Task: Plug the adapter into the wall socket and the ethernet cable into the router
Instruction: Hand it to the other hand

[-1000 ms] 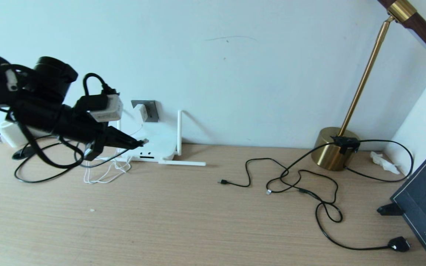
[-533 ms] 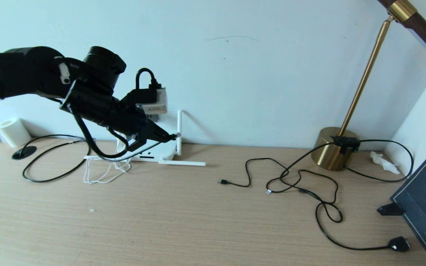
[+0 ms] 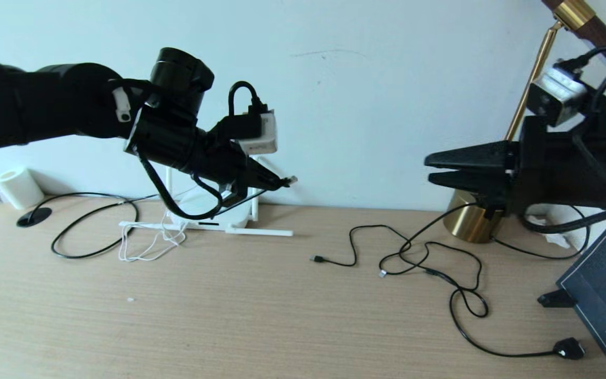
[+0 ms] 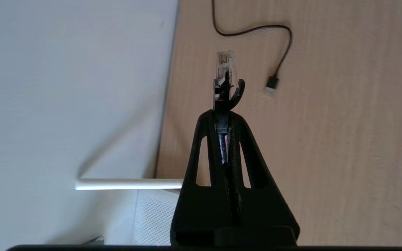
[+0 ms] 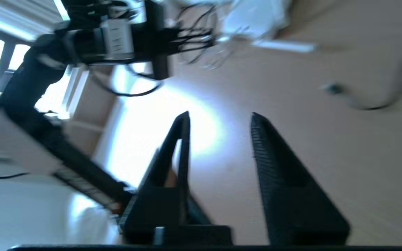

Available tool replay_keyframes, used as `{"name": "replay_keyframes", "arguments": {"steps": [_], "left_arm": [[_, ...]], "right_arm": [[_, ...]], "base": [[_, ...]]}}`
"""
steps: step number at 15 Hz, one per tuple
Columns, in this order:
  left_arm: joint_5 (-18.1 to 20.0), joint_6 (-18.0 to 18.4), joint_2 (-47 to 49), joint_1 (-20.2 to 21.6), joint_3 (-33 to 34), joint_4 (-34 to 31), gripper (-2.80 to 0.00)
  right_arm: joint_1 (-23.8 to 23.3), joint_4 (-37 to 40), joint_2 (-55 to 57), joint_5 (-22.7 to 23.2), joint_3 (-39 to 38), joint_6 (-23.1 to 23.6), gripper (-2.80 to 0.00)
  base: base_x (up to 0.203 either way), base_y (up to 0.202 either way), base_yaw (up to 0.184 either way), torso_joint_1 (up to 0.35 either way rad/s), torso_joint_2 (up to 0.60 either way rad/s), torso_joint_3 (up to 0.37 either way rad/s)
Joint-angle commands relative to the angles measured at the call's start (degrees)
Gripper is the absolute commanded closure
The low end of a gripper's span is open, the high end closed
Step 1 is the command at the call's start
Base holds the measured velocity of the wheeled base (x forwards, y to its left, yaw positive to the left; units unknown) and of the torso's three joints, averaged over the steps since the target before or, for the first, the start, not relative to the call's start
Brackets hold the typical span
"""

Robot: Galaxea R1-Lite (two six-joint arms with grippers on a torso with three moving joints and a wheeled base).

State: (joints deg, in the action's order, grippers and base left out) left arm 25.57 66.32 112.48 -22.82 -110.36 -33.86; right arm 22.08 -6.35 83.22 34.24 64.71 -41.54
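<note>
Left gripper (image 3: 281,182) pinched tight on ethernet cable (image 4: 224,75), clear plug jutting past fingertips, held in air above desk (image 3: 261,316), right of router (image 3: 213,213). Cable trails back in loop over desk. Right gripper (image 3: 429,169) level at right side, fingers parted, nothing between them. Black cord's plug end on desk between the two grippers; loose black cords (image 3: 429,263) and lamp base (image 3: 468,221) below right gripper. Left wrist view alone shows plug detail; wall socket hidden behind left arm.
</note>
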Motion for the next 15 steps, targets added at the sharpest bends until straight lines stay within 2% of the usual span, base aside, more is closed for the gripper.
{"name": "replay_keyframes", "arguments": {"steps": [1,2,4,10,15], "left_arm": [[-2.12,0.39,0.16,-3.48,-0.01,1.47,0.0],[-3.47,0.32,0.04,-4.72,0.05,1.66,0.0],[-3.59,0.3,-0.49,-6.05,0.06,1.74,0.0],[-3.77,0.39,-1.92,-10.67,0.06,1.78,0.0],[-3.86,0.3,-2.44,-11.1,0.23,1.78,0.0]], "right_arm": [[3.63,-0.27,5.18,-0.42,2.06,-4.33,-2.8],[5.52,-0.43,6.18,-3.37,2.2,-4.54,-2.8],[9.29,-0.57,8.13,-9.83,2.29,-4.54,-2.8],[9.56,-0.46,11.65,-11.1,5.72,-4.84,-2.8],[11.32,-0.5,16.14,-11.87,10.19,-4.68,-2.8]], "base": [[0.0,0.0,0.0,0.0,0.0,0.0],[0.0,0.0,0.0,0.0,0.0,0.0],[0.0,0.0,0.0,0.0,0.0,0.0],[0.0,0.0,0.0,0.0,0.0,0.0],[0.0,0.0,0.0,0.0,0.0,0.0]]}}
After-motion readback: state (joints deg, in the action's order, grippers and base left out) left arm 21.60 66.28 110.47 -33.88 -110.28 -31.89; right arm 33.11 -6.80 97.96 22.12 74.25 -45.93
